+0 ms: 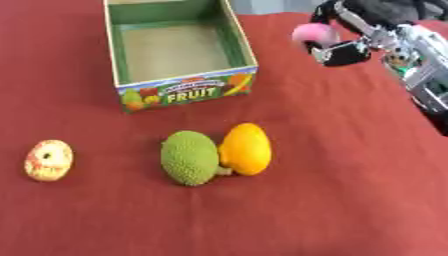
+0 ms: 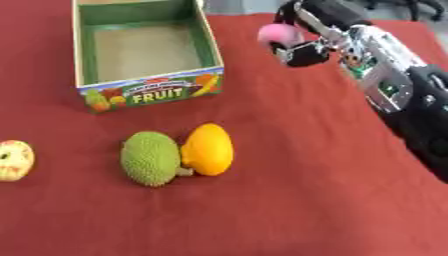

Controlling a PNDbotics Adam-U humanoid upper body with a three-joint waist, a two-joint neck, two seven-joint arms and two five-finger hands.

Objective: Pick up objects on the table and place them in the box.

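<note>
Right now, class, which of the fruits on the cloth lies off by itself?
The round yellowish fruit with red marks, far left; the bumpy green fruit and orange mango touch each other.

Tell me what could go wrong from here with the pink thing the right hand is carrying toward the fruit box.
The right hand holds the pink object to the right of the box, not over it; released now, it would probably land on the red cloth. Moving across, the hand might clip the box's near-right wall and shove it. The green fruit and orange fruit touch, so grasping one may roll the other.

pink object [image 2: 278, 33]: half hidden by right hand [image 2: 306, 50], blurred | box [image 1: 179, 92]: far wall cut off
</note>
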